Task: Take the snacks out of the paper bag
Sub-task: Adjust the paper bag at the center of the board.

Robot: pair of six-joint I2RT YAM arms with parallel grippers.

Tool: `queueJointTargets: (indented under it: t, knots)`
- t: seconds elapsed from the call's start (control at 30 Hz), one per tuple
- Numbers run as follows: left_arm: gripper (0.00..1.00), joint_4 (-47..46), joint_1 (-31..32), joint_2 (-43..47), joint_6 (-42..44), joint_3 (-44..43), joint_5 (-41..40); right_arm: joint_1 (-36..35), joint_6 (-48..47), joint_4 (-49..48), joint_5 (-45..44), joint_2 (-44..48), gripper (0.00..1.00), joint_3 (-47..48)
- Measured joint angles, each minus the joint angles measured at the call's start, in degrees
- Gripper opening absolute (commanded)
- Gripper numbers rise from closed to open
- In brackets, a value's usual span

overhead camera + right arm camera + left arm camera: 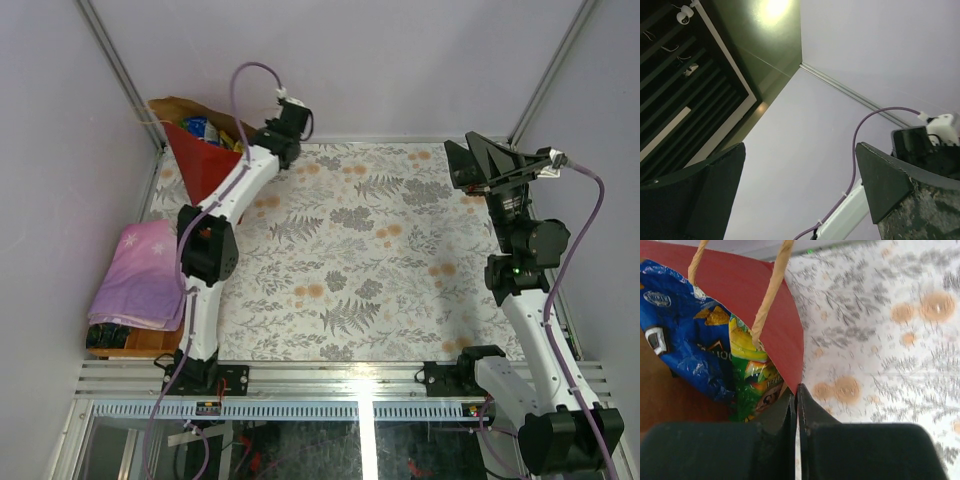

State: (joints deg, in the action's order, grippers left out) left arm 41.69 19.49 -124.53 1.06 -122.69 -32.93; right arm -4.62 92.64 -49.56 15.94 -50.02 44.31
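Pinching the near rim of the paper bag (730, 285), your left gripper (797, 395) has its jaws clenched flat together, and the red edge runs straight into their tips. In the top view the bag sits in the 10 o'clock corner of the table (380, 260) with its mouth open to the overhead camera. It is close against the left and back walls, so you have little room on those two sides.

Inside, a blue chip bag (685, 340) lies against the brown lining at 9 o'clock in the wrist view. A green-yellow packet (752, 375) stands just beside it, touching the red wall right by the jaw tips. The string handles (772, 290) rise toward 12 o'clock and cross in front of the red wall. From 1 to 5 o'clock of the jaws, the floral table stretches open.

Your right gripper (480, 162) hangs raised over the 2 o'clock corner, its jaws spread wide, grasping nothing and aimed up at the ceiling. A purple cloth (145, 270) drapes over a wooden tray (125, 340) at the table's 8 o'clock edge, just beside the left arm's elbow.
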Motion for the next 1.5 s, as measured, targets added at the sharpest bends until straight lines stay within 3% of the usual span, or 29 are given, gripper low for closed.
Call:
queueJointTargets:
  t: [0.27, 0.5, 0.73, 0.93, 0.97, 1.0, 1.1, 1.17, 1.3, 1.5]
  knots:
    - [0.0, -3.32, 16.04, 1.86, 7.69, 14.88, -10.23, 0.0, 1.05, -1.66, -0.52, 1.77, 0.99, -2.95]
    - [0.0, -4.04, 25.86, 7.39, 7.45, 25.75, -12.57, -0.07, 0.72, -1.75, -0.92, 2.6, 0.99, -4.57]
    - [0.0, -5.49, 34.45, 13.73, -3.08, 36.96, -12.02, -0.33, 0.98, -7.82, -1.97, 3.32, 0.99, -5.4]
    - [0.0, -5.95, 42.93, 10.12, -15.17, 44.02, -10.84, -0.39, 2.25, -13.18, -4.96, 4.07, 0.99, -9.25]
    - [0.05, -5.95, 44.15, 9.81, -15.74, 44.22, -10.8, -0.42, 2.32, -13.62, -5.66, 4.2, 0.99, -9.97]
    - [0.17, -6.03, 45.42, 8.81, -17.49, 44.85, -10.58, -0.42, 2.27, -13.84, -6.03, 4.46, 0.99, -10.27]
    - [0.7, -6.14, 48.06, 7.28, -21.49, 47.25, -9.9, -0.46, 1.33, -14.08, -7.23, 5.11, 0.99, -10.51]
    - [0.97, -5.55, 49.16, 8.59, -23.15, 48.39, -11.8, -0.48, -0.04, -14.03, -7.98, 6.16, 0.99, -10.51]
    - [1.0, -7.04, 49.53, 13.4, -27.63, 51.15, -9.4, -0.48, -3.41, -12.33, -8.74, 8.33, 0.99, -10.19]
    - [1.0, -7.02, 49.53, 16.5, -27.87, 52.04, -3.8, -0.48, -5.25, -8.39, -8.7, 8.61, 0.99, -7.8]
